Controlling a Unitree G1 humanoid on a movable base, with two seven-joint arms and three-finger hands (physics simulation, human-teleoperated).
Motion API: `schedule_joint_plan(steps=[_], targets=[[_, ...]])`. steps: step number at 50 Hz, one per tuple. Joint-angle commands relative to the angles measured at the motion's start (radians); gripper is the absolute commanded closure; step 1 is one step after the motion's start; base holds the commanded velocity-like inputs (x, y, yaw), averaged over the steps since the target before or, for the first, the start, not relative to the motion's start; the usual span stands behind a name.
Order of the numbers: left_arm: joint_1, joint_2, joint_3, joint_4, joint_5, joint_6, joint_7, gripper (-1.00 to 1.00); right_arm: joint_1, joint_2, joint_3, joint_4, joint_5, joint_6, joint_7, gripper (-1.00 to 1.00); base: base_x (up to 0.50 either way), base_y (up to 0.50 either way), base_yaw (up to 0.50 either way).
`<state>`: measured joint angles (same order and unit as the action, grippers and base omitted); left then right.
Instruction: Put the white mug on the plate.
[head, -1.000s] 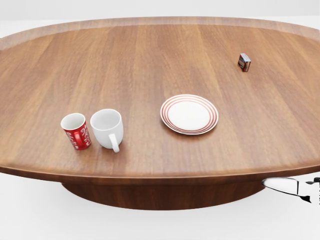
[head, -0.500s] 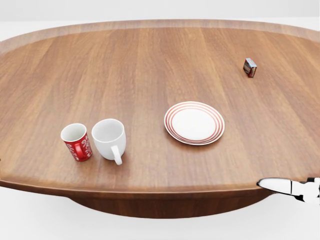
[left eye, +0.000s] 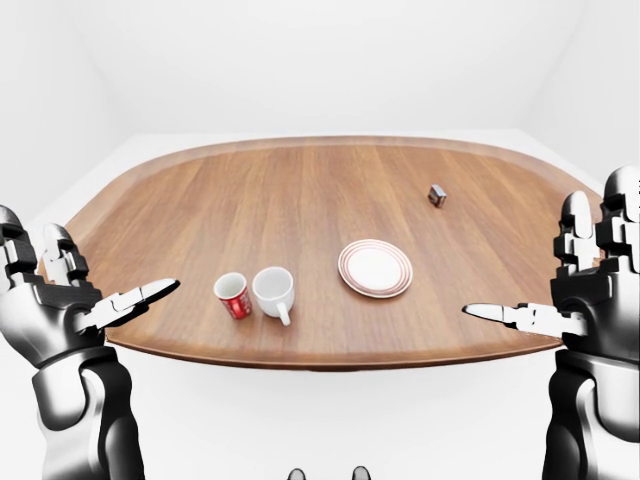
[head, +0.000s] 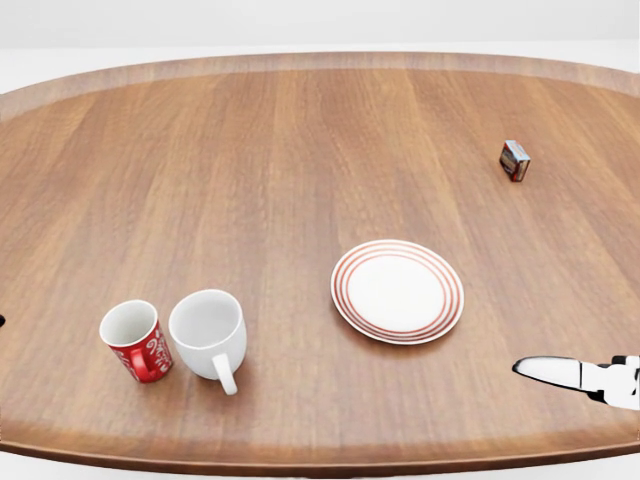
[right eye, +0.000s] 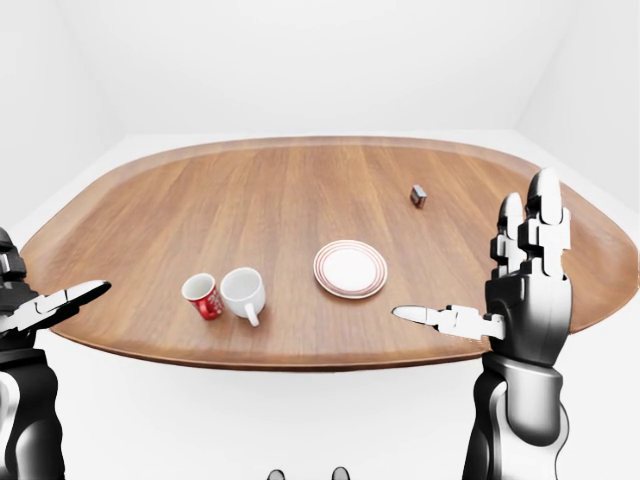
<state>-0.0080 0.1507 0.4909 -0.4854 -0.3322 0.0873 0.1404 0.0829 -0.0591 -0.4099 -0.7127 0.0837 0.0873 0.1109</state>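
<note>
Oval wood table (left eye: 300, 190), white rm.

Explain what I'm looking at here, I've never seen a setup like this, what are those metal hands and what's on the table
These are simulator renders from cameras on a humanoid robot's head, looking out over its own arms. The wide pictures come from its two eyes; the closer one is a head camera angled down at the table.

The left hand and right hand each have three fingers, spread open. Both hang near the table's near edge and hold nothing.

On the wood lie a white mug, upright, with a red mug close beside it on the view's left, a red-ringed plate to their right, and a small box farther off. The plate has nothing on it.
</note>
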Motion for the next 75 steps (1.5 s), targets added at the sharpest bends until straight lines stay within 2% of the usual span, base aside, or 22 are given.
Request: schedule_joint_plan(steps=[1,42,43,56,62,68,69,75], targets=[[0.002,0.000,-0.001,-0.003,-0.004,0.000,0.002,-1.00,0.001,0.000,0.000,0.008,0.001,0.000,0.001,-1.00,0.33,0.00,0.00],[-0.001,0.002,0.000,0.001,-0.006,0.000,0.004,-1.00,-0.001,-0.002,0.009,0.022,0.000,0.000,0.001,-1.00,0.32,0.00,0.00],[-0.002,0.003,0.001,-0.005,-0.005,0.000,0.008,-1.00,-0.045,-0.005,0.101,0.040,-0.038,0.000,-0.004,-1.00,0.00,0.00,0.00],[-0.004,0.003,-0.002,0.001,-0.003,0.000,0.008,-1.00,-0.039,-0.008,0.121,0.085,-0.043,0.000,-0.006,-1.00,0.00,0.00,0.00],[-0.004,0.003,-0.003,0.004,-0.002,0.000,0.007,-1.00,-0.094,-0.032,0.159,0.066,-0.071,0.000,-0.004,-1.00,0.00,0.00,0.00],[-0.004,0.002,-0.005,0.003,-0.001,0.000,0.008,-1.00,-0.148,-0.044,0.284,0.130,-0.196,0.000,0.034,-1.00,0.00,0.00,0.00],[-0.004,0.003,-0.003,0.000,-0.002,0.000,0.009,-1.00,-0.165,-0.052,0.332,0.178,-0.243,0.000,0.049,-1.00,0.00,0.00,0.00],[-0.006,0.002,-0.006,0.004,0.000,0.000,0.008,-1.00,-0.257,-0.029,0.459,0.267,-0.437,0.000,0.131,-1.00,0.00,0.00,0.00]])
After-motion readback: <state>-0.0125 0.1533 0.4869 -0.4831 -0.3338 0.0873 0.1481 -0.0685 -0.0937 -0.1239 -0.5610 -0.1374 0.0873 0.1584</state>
